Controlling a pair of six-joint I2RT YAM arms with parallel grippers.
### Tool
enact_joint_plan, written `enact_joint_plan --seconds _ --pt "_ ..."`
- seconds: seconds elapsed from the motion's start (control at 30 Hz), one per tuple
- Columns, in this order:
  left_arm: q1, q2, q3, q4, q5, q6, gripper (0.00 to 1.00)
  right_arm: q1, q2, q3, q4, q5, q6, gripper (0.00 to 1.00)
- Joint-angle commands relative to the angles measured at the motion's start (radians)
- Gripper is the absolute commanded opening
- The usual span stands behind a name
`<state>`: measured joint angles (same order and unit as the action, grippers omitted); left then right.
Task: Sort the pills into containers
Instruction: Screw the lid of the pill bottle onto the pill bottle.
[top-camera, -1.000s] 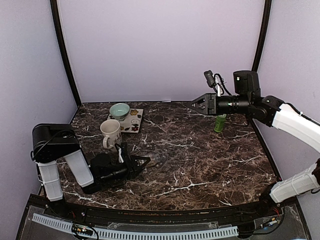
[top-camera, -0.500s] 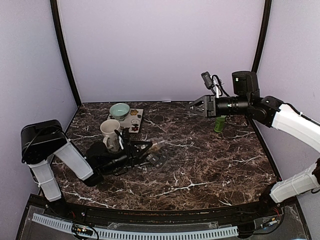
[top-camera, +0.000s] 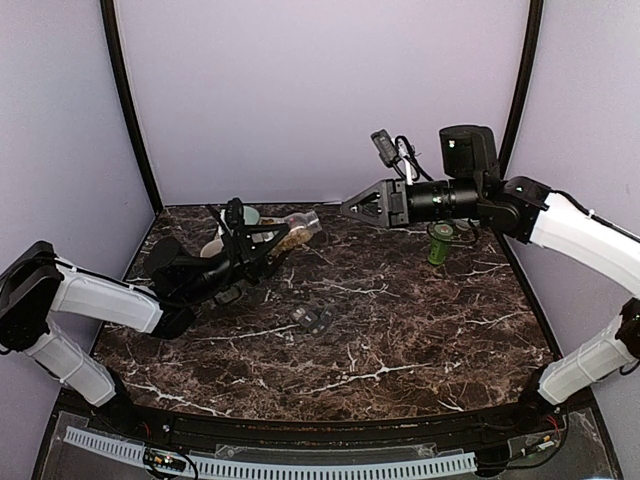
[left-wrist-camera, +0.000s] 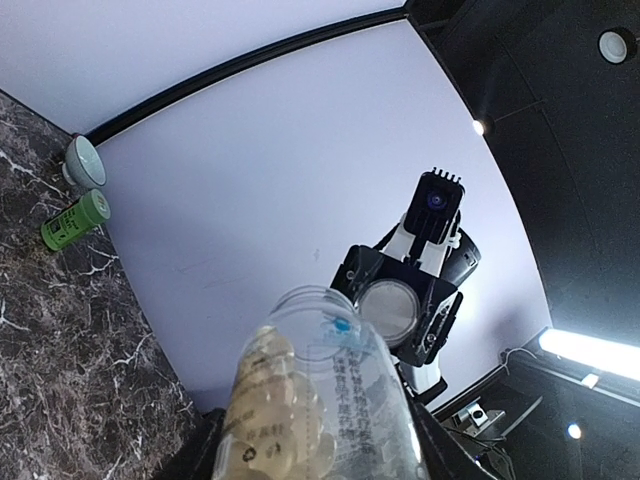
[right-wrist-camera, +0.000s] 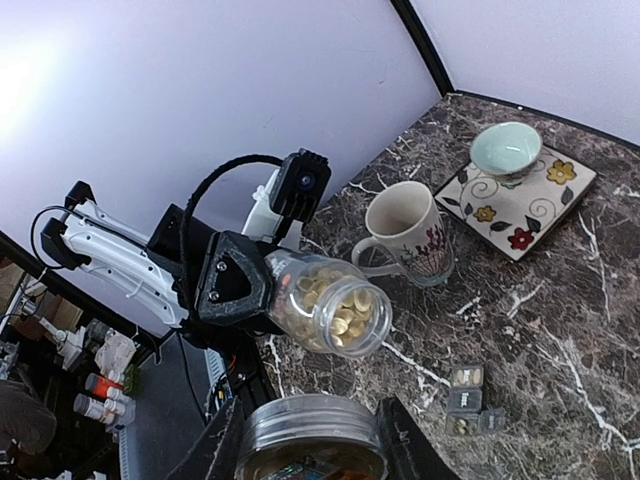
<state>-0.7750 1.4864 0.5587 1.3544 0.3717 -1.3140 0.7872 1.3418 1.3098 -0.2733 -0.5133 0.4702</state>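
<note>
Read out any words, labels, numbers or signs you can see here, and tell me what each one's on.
Clear jar: lines of dark print on its side, too blurred to read.
Clear jar, lower down: a small triangular mark, perhaps a recycling sign.
Green bottle: any label is too small to read.
Mug, plate: flower patterns only, no text.

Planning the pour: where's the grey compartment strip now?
Top view: the grey compartment strip lies on the table, just left of centre, nearer the arms than the white mug.

Small print on the clear jar (left-wrist-camera: 345, 375) holding the pills (left-wrist-camera: 268, 405) is too blurred to read.
</note>
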Motion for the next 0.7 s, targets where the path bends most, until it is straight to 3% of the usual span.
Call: enact_joint_plan --seconds 0.0,0.67 --pt "0.028 -0.071 0.052 -0.063 0.075 -0.009 0.0 0.033 0.044 0.097 0.01 -0.014 0.005 0.36" --pt "0.109 -0.152 0.13 -0.106 0.238 -0.072 0.0 0.074 0.184 0.252 0.018 -0.04 0.022 0.36"
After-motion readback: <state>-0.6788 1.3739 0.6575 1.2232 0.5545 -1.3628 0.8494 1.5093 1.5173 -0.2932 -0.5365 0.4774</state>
